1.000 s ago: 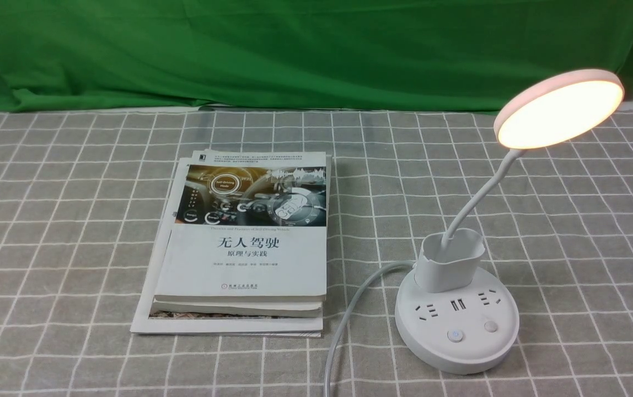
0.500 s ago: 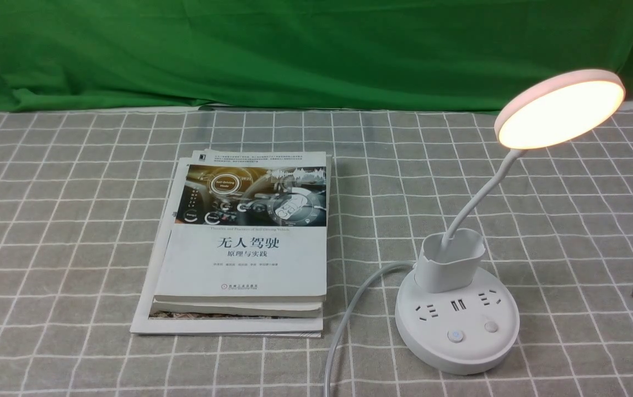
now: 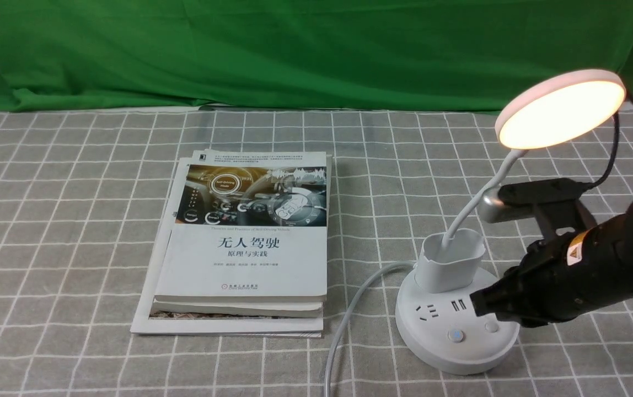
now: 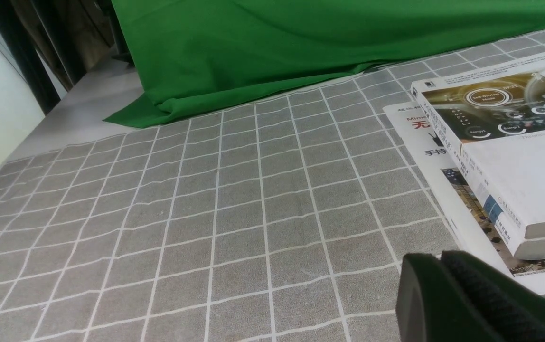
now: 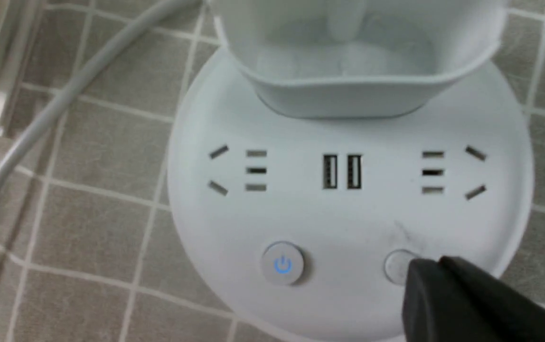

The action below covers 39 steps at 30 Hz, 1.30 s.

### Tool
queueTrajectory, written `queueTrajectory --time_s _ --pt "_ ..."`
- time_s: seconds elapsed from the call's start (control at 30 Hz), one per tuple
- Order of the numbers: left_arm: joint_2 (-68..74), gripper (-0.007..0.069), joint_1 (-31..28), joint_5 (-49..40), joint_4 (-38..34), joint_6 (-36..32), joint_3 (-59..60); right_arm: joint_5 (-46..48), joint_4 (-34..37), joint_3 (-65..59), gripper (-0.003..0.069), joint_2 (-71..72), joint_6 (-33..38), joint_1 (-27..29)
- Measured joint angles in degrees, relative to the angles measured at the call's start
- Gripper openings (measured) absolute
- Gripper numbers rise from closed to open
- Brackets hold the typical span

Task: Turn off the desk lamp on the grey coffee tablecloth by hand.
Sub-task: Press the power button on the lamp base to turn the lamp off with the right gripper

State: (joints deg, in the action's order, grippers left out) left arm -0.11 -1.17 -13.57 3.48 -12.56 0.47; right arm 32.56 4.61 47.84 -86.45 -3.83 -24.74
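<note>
The white desk lamp stands at the right on the grey coffee tablecloth [image 3: 74, 220]. Its disc head [image 3: 560, 109] glows warm yellow. Its round base [image 3: 443, 353] carries a button with a blue power symbol [image 3: 455, 334] and a plain button [image 3: 492, 326]. My right gripper [image 3: 479, 304], the black hand with the yellow sticker, is shut and reaches over the base from the right. In the right wrist view the right gripper [image 5: 431, 262] partly covers the plain button [image 5: 396, 267], beside the blue power button [image 5: 283, 264]; contact cannot be told. My left gripper [image 4: 436, 256] is shut and empty, well above the cloth.
A stack of books [image 3: 245, 242] lies at the middle of the cloth, close to my left gripper in the left wrist view [image 4: 505, 152]. The lamp's white cord [image 3: 349, 309] runs from the base toward the front edge. A green backdrop cloth [image 3: 294, 49] hangs behind.
My right arm has come in from the right edge and now reaches over the lamp's base. The lamp stays lit. The books and the left side have not moved.
</note>
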Motion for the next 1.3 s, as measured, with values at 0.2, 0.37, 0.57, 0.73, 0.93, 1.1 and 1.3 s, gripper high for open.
queueTrajectory --time_s 0.2,0.37,0.57,0.73,0.93,1.1,1.3 --pt "0.00 0.0020 0.00 0.00 0.00 0.02 0.00 -0.75 -0.45 0.22 0.0055 -3.08 -0.85 -0.62" --pt "0.00 0.0020 0.00 0.00 0.00 0.02 0.00 -2.08 -0.64 0.38 0.0053 -5.55 -1.19 -0.62" --pt "0.00 0.0020 0.00 0.00 0.05 0.02 0.00 -0.34 -0.76 1.56 0.0052 -7.09 -1.27 -0.62" --pt "0.00 0.0020 0.00 0.00 0.17 0.02 0.00 -0.05 -0.76 0.76 0.0052 -4.08 -1.90 -0.62" --pt "0.00 0.0020 0.00 0.00 0.17 -0.03 0.00 -0.94 -0.76 0.62 0.0052 -1.00 -2.52 -0.62" --pt "0.00 0.0020 0.00 0.00 0.17 0.01 0.00 -3.86 -0.83 -1.44 0.0052 -5.04 -2.52 -0.62" --pt "0.00 0.0020 0.00 0.00 0.17 0.01 0.00 -5.51 -0.90 -1.91 0.0052 -5.00 -2.57 -0.62"
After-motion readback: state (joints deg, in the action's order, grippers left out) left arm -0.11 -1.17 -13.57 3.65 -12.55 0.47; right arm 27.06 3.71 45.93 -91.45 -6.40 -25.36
